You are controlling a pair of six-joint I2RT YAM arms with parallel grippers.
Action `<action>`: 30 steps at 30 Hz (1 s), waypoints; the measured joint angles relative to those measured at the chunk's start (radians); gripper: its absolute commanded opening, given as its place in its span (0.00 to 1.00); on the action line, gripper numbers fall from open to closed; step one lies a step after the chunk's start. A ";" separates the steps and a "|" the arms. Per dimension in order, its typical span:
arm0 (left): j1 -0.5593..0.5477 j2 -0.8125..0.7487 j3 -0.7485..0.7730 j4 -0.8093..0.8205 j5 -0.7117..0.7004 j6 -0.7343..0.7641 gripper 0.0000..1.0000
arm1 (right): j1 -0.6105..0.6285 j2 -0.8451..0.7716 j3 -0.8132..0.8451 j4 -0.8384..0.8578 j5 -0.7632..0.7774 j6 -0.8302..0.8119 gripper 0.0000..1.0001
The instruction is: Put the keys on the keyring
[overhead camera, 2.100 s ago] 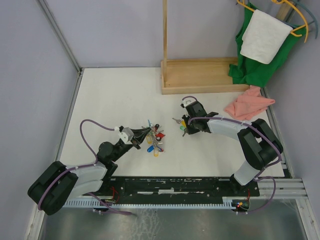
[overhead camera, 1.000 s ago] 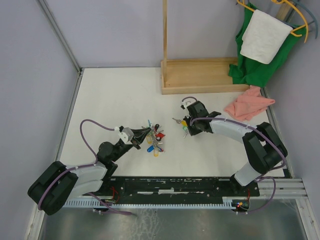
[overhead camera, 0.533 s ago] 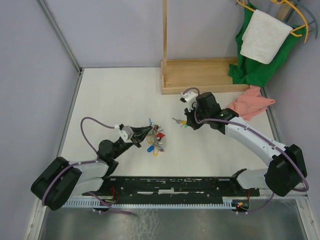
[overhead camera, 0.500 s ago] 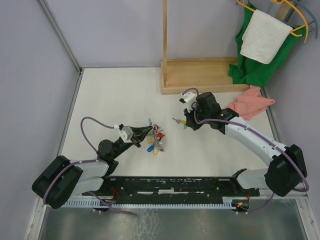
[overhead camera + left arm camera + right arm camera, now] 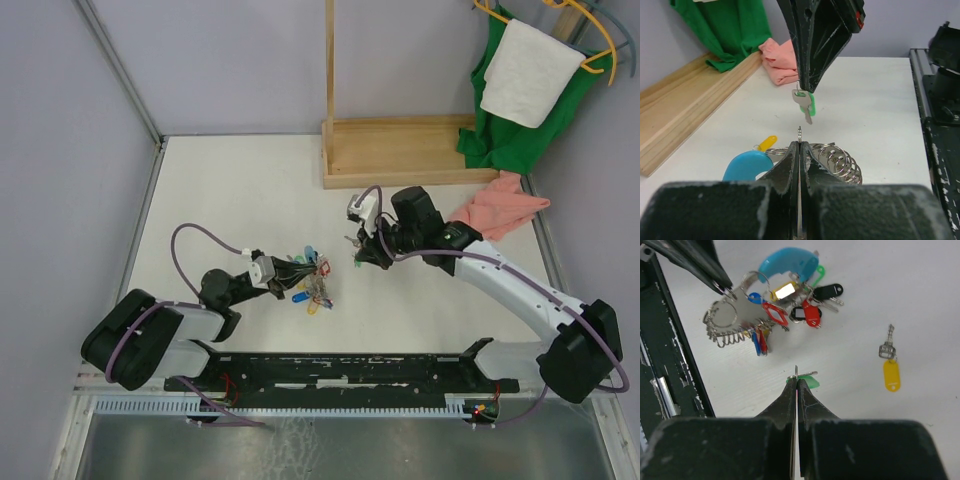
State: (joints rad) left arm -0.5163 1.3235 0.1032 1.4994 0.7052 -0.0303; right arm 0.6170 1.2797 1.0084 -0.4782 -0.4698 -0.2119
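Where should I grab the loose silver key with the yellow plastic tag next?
Probably the yellow plastic tag, pinched across its narrow width from straight above: it and the silver key lie flat, in line, apart from the blue-and-grey keyring.

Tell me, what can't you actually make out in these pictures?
1. Right wrist view: the green-tagged key is mostly hidden behind the fingers of the right gripper.
2. Left wrist view: the left gripper covers the near part of the keyring.
3. Top view: the keyring's tags are too small to count.
4. Every view: where the keyring opens does not show.
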 measured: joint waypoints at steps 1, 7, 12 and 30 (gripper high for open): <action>0.000 0.000 0.002 0.000 0.023 0.001 0.03 | 0.016 -0.011 -0.001 0.006 0.000 -0.009 0.01; 0.000 0.000 0.002 0.005 0.108 0.014 0.03 | 0.137 -0.048 -0.024 0.033 -0.004 -0.135 0.01; 0.000 0.000 0.002 0.006 0.140 0.030 0.03 | 0.217 -0.048 -0.027 0.036 0.046 -0.212 0.01; 0.000 -0.016 0.002 0.007 0.210 0.051 0.03 | 0.316 -0.021 -0.042 0.063 0.168 -0.318 0.01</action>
State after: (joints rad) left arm -0.5163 1.3079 0.1051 1.5063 0.9150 0.0212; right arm 0.9329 1.2591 0.9665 -0.4149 -0.3016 -0.5297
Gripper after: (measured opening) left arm 0.033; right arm 0.015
